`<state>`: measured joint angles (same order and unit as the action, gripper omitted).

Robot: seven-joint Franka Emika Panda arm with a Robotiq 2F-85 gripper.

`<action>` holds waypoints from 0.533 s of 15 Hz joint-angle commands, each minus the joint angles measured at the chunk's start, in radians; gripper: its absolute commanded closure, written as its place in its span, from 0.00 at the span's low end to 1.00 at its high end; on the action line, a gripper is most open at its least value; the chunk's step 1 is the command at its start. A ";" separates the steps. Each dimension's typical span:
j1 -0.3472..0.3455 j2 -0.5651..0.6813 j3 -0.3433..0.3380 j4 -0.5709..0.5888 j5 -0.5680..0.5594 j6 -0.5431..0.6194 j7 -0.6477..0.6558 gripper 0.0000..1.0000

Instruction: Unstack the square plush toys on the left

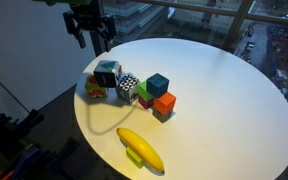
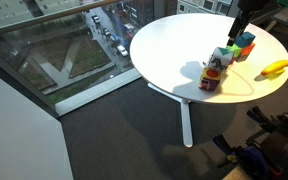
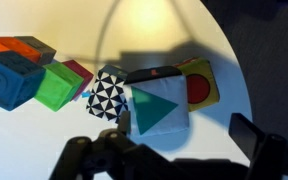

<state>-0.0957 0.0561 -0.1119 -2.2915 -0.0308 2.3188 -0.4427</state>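
The two square plush toys stand stacked at the left of the round white table [image 1: 214,90]. The white-and-black cube with the green triangle face [image 1: 106,72] sits on the yellow cube with red-orange patches [image 1: 94,91]. The stack also shows in an exterior view [image 2: 212,74]. In the wrist view the triangle cube [image 3: 159,110] partly covers the yellow cube [image 3: 198,85]. My gripper [image 1: 93,40] hangs open and empty well above the stack. In the wrist view its fingers [image 3: 179,150] frame the triangle cube from above.
A black-and-white checkered cube [image 1: 129,87] touches the stack. Teal [image 1: 158,84], green [image 1: 146,97] and orange [image 1: 164,104] cubes cluster beside it. A yellow banana [image 1: 141,148] lies near the front edge. A shadow crosses the table. Windows stand behind the table.
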 commanded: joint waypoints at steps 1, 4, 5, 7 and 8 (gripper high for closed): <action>-0.022 0.029 0.002 -0.005 0.005 0.064 -0.080 0.00; -0.033 0.054 0.011 -0.002 0.030 0.102 -0.129 0.00; -0.036 0.060 0.015 -0.003 0.040 0.112 -0.149 0.00; -0.040 0.067 0.022 -0.004 0.069 0.122 -0.189 0.00; -0.041 0.072 0.024 -0.006 0.082 0.129 -0.207 0.00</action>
<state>-0.1134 0.1210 -0.1080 -2.2957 0.0075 2.4238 -0.5757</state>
